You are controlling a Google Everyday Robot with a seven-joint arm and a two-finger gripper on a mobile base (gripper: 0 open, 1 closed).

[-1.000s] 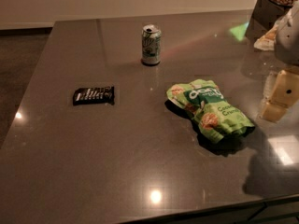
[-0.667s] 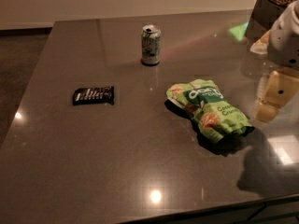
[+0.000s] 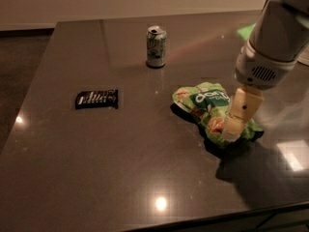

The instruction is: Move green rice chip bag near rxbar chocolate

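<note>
The green rice chip bag (image 3: 205, 104) lies crumpled on the dark table, right of the middle. The rxbar chocolate (image 3: 96, 99) lies flat at the left of the table, well apart from the bag. My gripper (image 3: 235, 124) hangs from the white arm at the right, its tip directly over the bag's near right end and covering part of it. I cannot tell whether it touches the bag.
A green-and-white soda can (image 3: 156, 46) stands upright behind the bag, toward the back middle. The dark glossy table (image 3: 120, 168) has its front edge near the bottom and its left edge beside a dark floor. My arm's shadow falls at the front right.
My arm has swung left from the table's right edge, and the gripper now stands over the bag's right end. The bag, bar and can have not moved.
</note>
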